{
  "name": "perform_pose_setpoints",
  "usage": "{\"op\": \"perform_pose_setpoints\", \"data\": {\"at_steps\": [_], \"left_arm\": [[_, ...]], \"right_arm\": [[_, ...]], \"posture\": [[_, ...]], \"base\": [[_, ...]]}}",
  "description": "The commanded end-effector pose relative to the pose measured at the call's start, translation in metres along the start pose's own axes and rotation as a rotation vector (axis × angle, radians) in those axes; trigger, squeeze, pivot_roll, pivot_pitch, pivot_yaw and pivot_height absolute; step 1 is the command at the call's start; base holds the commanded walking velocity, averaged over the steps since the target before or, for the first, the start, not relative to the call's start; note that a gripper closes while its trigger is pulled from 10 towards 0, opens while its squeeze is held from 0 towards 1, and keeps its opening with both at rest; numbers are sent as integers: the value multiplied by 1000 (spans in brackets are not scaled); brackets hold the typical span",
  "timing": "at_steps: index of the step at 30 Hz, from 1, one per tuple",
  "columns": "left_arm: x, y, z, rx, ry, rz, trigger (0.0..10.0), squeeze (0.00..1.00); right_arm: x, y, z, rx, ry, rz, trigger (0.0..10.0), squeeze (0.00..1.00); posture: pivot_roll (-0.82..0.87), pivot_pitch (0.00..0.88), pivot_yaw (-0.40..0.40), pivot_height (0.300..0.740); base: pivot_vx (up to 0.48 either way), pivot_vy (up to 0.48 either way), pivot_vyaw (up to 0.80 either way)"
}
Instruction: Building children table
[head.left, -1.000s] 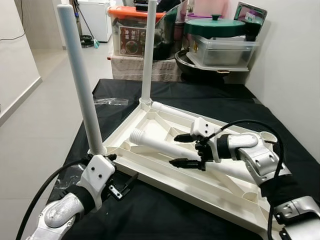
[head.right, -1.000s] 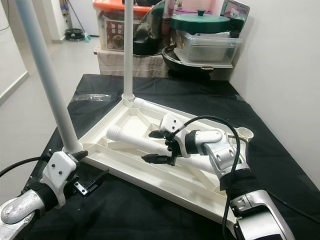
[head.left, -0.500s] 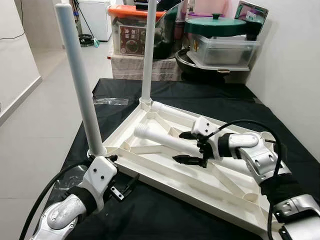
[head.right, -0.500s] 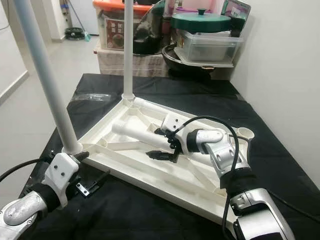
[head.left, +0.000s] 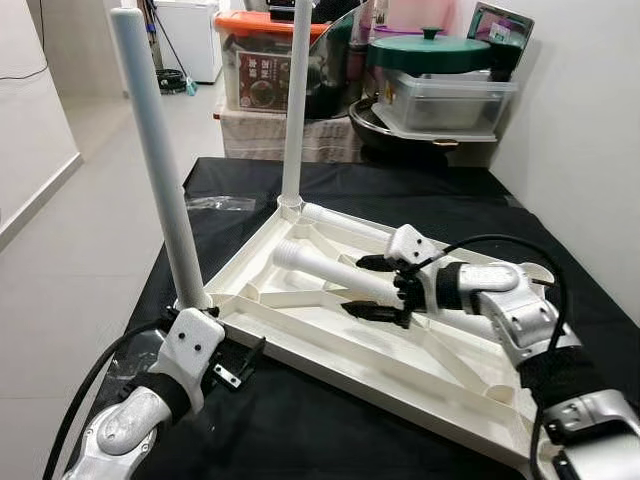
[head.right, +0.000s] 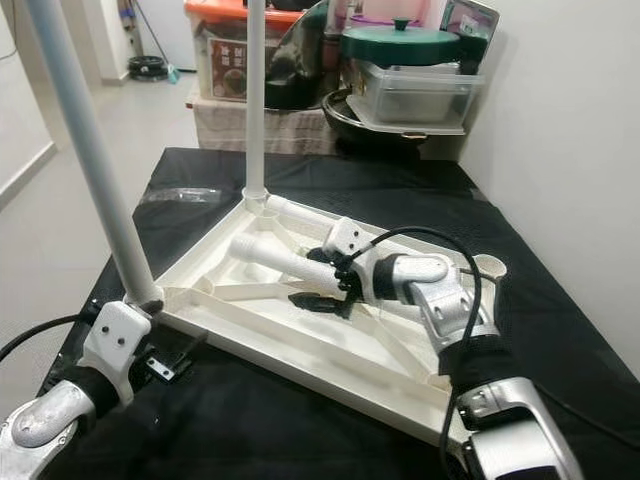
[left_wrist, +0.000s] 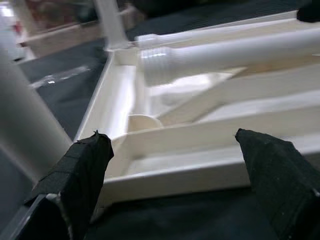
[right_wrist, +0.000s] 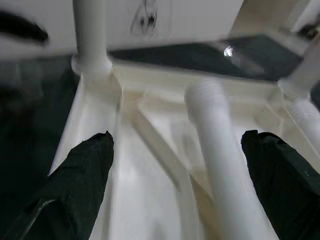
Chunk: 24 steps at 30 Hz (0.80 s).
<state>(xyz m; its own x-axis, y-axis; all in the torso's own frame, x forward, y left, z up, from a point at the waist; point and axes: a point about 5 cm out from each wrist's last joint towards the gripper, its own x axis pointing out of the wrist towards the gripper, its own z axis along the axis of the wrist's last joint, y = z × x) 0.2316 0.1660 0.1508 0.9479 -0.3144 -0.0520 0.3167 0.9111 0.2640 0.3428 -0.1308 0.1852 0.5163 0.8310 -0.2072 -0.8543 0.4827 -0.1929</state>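
1. While the white plastic tabletop (head.left: 400, 350) lies upside down on the black cloth-covered table (head.left: 330, 430), 2 white tube legs already stand upright in its corners: the near-left leg (head.left: 160, 170) and the far leg (head.left: 296, 110).
2. A loose white plastic leg with a threaded end (head.left: 330, 272) lies slanted across the ribbed underside, and another loose leg (head.left: 345, 220) rests along the far edge.
3. The right gripper (head.left: 375, 288) straddles the slanted leg, fingers (right_wrist: 82, 175) apart around it, not yet pinching.
4. The left gripper (head.left: 238, 362) sits just beside the near-left corner, fingers (left_wrist: 82, 165) spread and holding nothing.
5. The leg looks light, stiff and smooth, so likely slippery; a grasp near mid-length, clear of the thread, would probably balance it best.
6. Against 1 second ago, the slanted leg's threaded end has shifted toward the far corner, the right gripper travelling with it, and the left gripper has edged toward the tabletop rim.
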Motion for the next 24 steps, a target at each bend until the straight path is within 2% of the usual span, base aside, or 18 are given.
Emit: {"op": "perform_pose_setpoints", "data": {"at_steps": [1,4,7,10,12,17,19,21,24], "left_arm": [[1,2,1,4,-15,30,10000,0],[3,4,1,7,-25,73,10000,0],[3,5,1,11,-24,99,10000,0],[5,5,2,-15,-37,137,10000,0],[5,5,2,-15,-37,137,10000,0],[7,1,3,-17,-49,139,10000,0],[9,0,4,-16,-60,142,10000,0],[10,-1,4,-15,-63,145,10000,0],[11,3,6,-36,-75,187,10000,0]], "right_arm": [[3,2,4,35,-50,-51,10000,0],[20,12,13,157,-225,-196,10000,0],[25,17,11,206,-283,-290,10000,0],[24,20,6,309,-353,-428,10000,0],[24,20,6,309,-353,-428,10000,0],[20,15,10,320,-397,-551,10000,0],[14,6,12,311,-406,-640,10000,0],[12,2,12,309,-407,-668,10000,0],[6,-6,14,308,-409,-712,10000,0]], "posture": [[48,0,-99,740],[52,0,-95,740],[52,0,-92,740],[54,0,-95,740],[54,0,-95,740],[47,0,-90,740],[47,0,-90,740],[46,0,-91,740],[46,0,-93,740]], "base": [[0,-345,0],[0,-476,0],[0,-480,0],[0,-480,0],[0,-480,0],[0,-480,0],[0,-448,0],[0,-388,0],[0,0,0]]}}
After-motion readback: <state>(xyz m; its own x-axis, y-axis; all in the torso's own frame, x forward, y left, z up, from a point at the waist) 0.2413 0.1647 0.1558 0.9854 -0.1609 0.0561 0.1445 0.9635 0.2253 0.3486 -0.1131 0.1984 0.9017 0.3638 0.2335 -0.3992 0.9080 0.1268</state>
